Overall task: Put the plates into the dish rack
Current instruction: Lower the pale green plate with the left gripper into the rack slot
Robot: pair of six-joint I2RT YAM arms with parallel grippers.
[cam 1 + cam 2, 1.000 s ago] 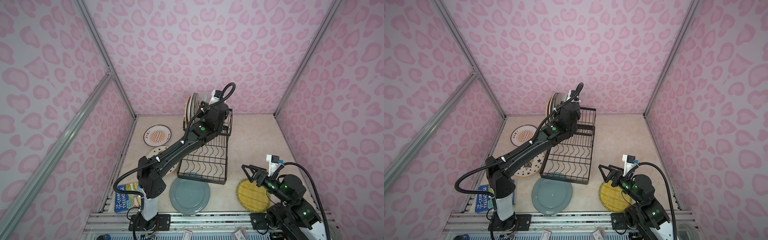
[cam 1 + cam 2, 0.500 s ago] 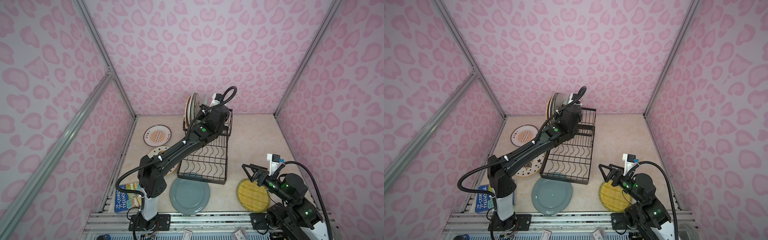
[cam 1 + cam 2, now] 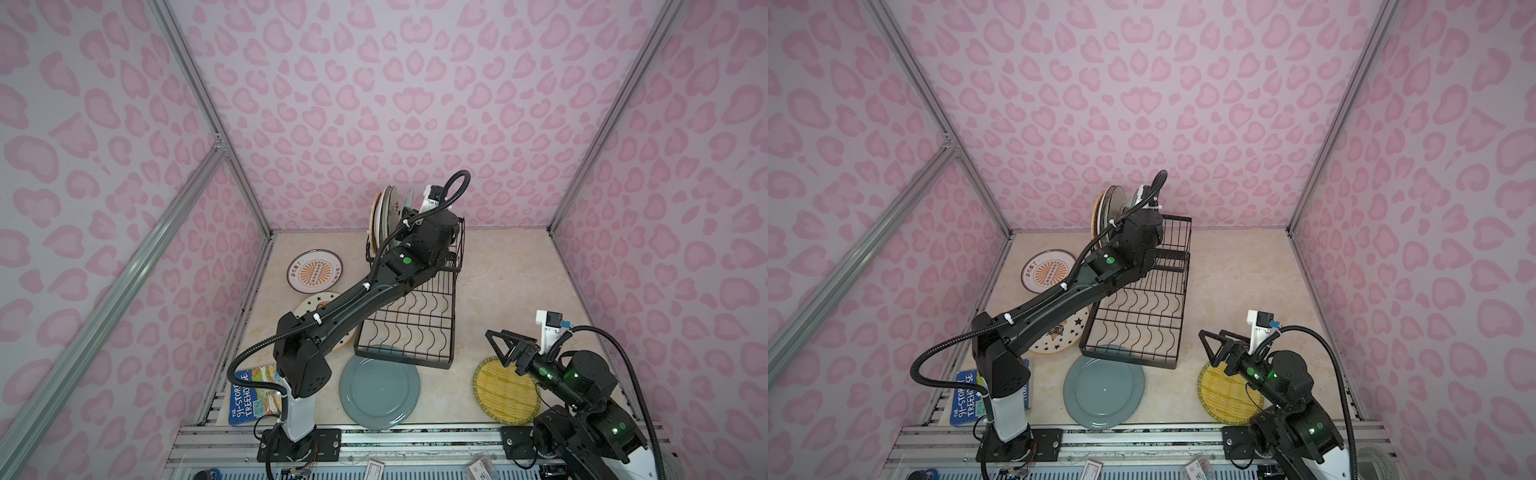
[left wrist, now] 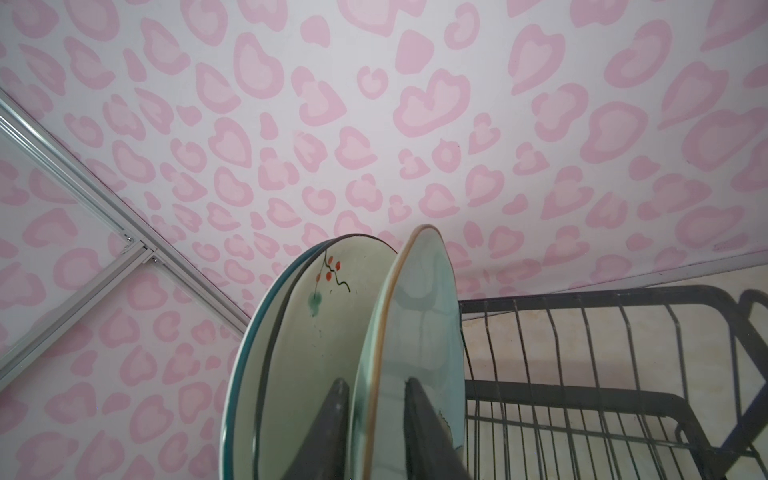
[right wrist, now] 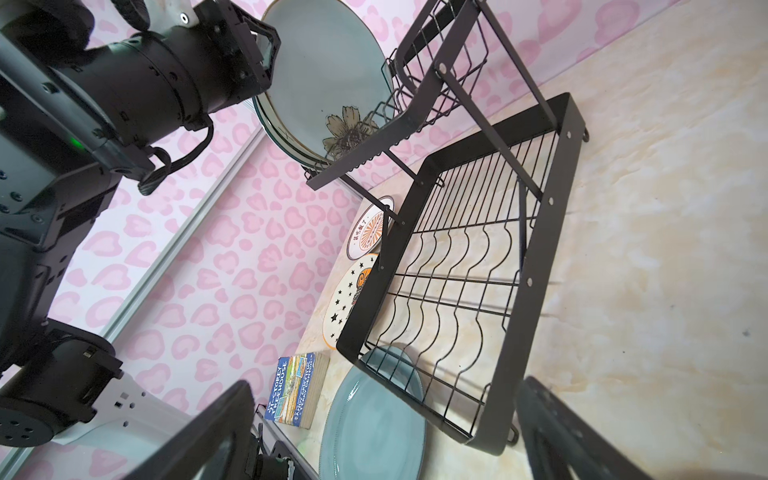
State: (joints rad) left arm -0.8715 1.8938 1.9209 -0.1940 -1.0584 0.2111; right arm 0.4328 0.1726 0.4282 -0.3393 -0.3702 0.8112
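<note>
Left gripper point(image 4: 375, 384) straddles the pale blue plate point(image 4: 419, 316) standing upright in the raised tier of the rack point(image 4: 561, 392), can't tell if it's actually pinching. Right gripper point(image 5: 386, 384) is spread wide and empty by the yellow plate point(image 3: 505, 392).

Black arms point(image 3: 353, 303), white base columns point(image 3: 301, 415), ribbed cables point(image 3: 231, 371), green lights point(image 3: 407, 260).

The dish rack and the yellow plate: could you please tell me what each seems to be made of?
The dish rack looks like metal with a matte black coating: thin stiff wires, flat riveted frame. The yellow plate shows a woven, matte texture, perhaps bamboo or straw, or a printed pattern; I cannot tell which.
</note>
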